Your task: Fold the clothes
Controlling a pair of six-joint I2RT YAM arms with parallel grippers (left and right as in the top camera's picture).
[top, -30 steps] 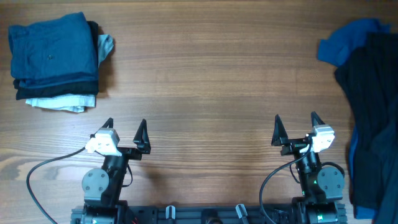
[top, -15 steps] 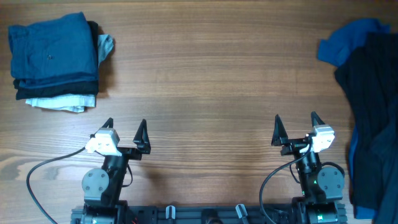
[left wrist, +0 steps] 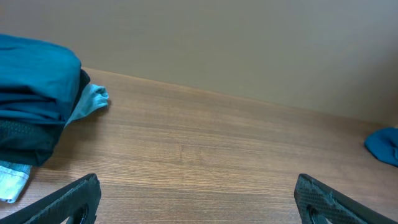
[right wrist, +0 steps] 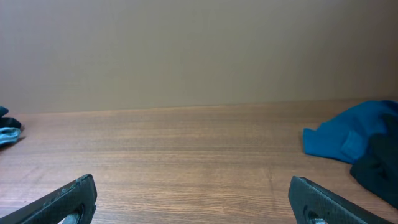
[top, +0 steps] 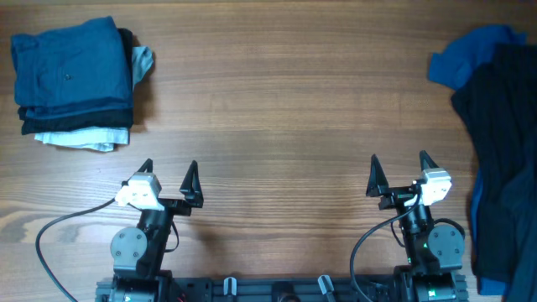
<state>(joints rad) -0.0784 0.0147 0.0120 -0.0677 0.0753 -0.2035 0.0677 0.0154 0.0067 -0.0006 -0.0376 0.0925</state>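
Note:
A heap of unfolded clothes lies at the table's right edge: a very dark navy shirt (top: 502, 151) over a bright blue garment (top: 461, 59). The blue garment (right wrist: 345, 137) and a dark edge (right wrist: 379, 171) show at the right of the right wrist view. A folded stack (top: 74, 80) with a teal garment on top sits at the far left; it also shows in the left wrist view (left wrist: 34, 93). My left gripper (top: 169, 175) is open and empty near the front edge. My right gripper (top: 400, 171) is open and empty, left of the heap.
The wooden table (top: 277, 109) runs between the stack and the heap. A pale cloth (top: 84, 138) sticks out under the folded stack. Cables (top: 59, 231) loop by the arm bases at the front edge. A plain wall stands beyond the table's far edge.

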